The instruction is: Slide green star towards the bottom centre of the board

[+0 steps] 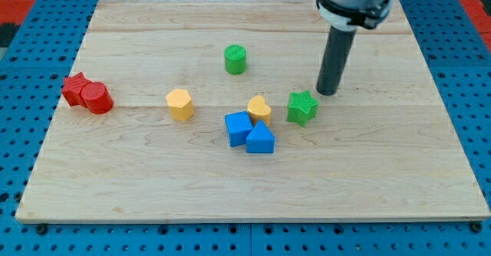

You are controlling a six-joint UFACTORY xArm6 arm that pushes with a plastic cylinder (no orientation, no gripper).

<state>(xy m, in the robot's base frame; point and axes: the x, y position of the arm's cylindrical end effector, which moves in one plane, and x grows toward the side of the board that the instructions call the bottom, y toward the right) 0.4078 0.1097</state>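
The green star [302,107] lies on the wooden board [153,187], right of centre. My tip [327,92] rests on the board just up and to the right of the star, a small gap apart from it. The dark rod rises from there to the arm at the view's top right.
A yellow heart [259,109] sits just left of the star, with a blue cube [238,127] and a blue triangular block [261,139] below it. A green cylinder [235,59] is up centre. A yellow hexagon [179,103] is left of centre. A red star [75,87] and red cylinder [97,99] touch at far left.
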